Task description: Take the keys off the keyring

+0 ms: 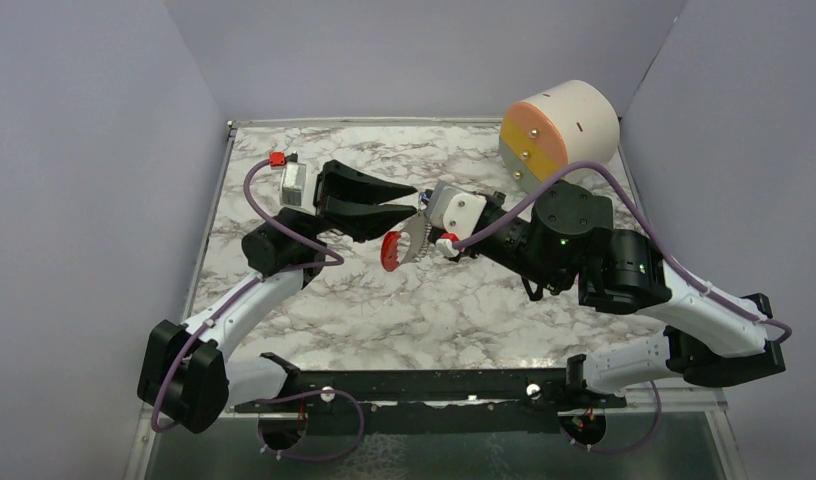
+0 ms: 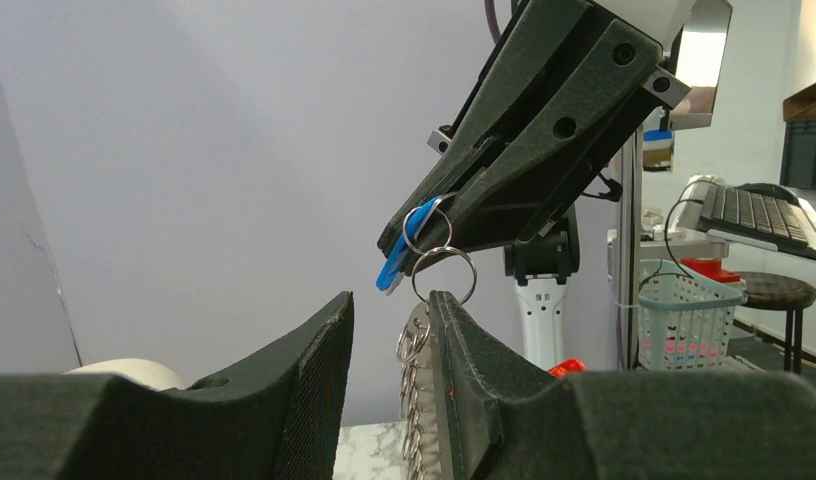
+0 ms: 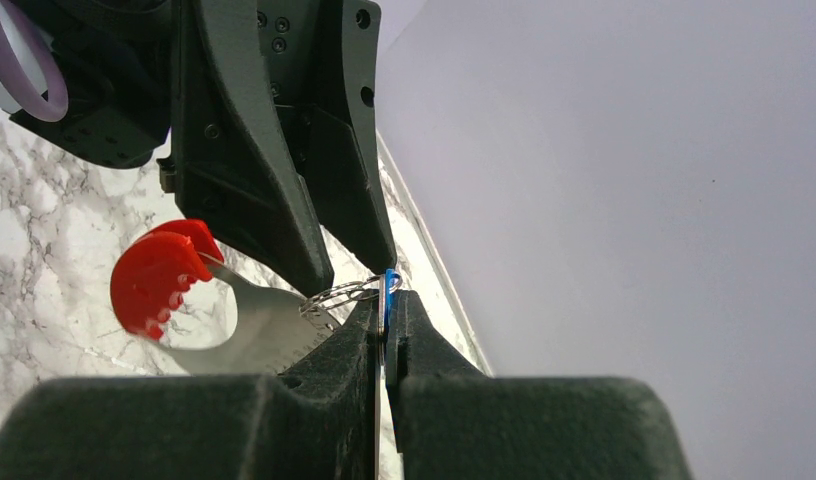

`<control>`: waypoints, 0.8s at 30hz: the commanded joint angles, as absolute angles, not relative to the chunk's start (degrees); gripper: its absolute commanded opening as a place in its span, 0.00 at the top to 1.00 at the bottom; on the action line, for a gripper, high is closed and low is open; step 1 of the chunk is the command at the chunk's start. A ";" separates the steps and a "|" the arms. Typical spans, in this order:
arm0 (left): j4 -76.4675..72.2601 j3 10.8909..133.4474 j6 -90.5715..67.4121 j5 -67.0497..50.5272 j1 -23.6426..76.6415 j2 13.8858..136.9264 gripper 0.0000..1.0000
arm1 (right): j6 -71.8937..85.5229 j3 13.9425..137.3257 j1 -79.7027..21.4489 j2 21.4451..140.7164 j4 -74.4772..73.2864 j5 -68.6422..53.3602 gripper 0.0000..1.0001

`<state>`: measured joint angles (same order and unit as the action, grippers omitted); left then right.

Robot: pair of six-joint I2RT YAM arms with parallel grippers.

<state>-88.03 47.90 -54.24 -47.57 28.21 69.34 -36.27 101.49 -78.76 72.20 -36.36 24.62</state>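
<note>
My right gripper (image 3: pixel 384 300) is shut on the small blue-headed key (image 3: pixel 390 282) and a thin silvery blade beside it. Small wire rings (image 2: pixel 444 272) hang from that key. They link to a flat silvery piece with a toothed edge (image 3: pixel 269 330) that ends in the red keyring loop (image 3: pixel 156 278). In the top view the bunch hangs above the table between both arms, with the red loop (image 1: pixel 391 250) lowest. My left gripper (image 2: pixel 389 300) is open around the hanging metal. The silvery piece (image 2: pixel 420 335) lies against its right finger (image 2: pixel 464 350) only.
A round cream drawer unit (image 1: pixel 561 128) with orange and yellow fronts stands at the back right. A small red plug (image 1: pixel 277 158) on a purple cable sits on the camera box of my left gripper. Grey walls close in the marble table (image 1: pixel 414 310) on three sides.
</note>
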 commanded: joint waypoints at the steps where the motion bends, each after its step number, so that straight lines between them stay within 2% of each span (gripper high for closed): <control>1: -93.94 48.22 -54.05 -47.35 28.39 68.56 0.64 | -35.94 101.36 -79.05 70.97 -33.14 25.49 0.99; 24: -100.72 49.51 -60.82 -45.83 28.39 71.69 0.64 | -35.34 101.15 -79.11 71.88 -33.57 24.52 0.99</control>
